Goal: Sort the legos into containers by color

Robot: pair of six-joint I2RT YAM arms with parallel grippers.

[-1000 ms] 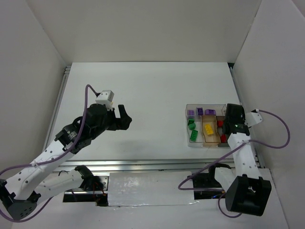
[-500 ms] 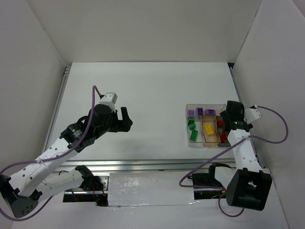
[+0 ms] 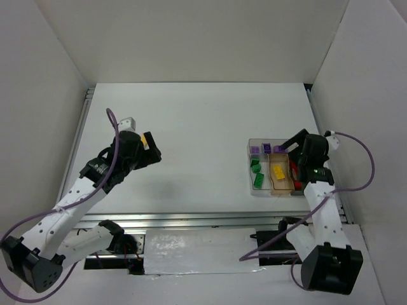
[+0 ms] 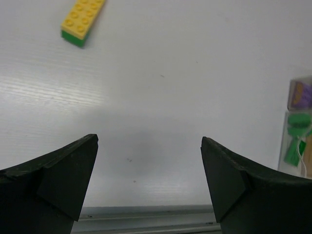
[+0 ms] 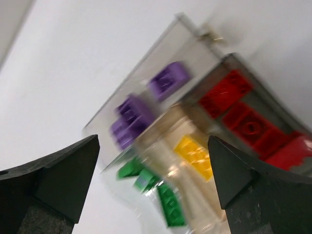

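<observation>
My left claw (image 4: 148,146) hangs released and empty. The yellow-on-green brick (image 4: 82,19) lies on the table (image 4: 170,87) well ahead, beyond my left finger. I judge it light, rigid and slick, so I'd pinch its long flat sides squarely, low down.

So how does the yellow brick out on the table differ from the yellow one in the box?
The loose brick lies on the bare table; the boxed brick sits in the middle compartment of the clear box. The loose brick has a green layer beneath; the boxed brick shows only yellow. Both are studded.
</observation>
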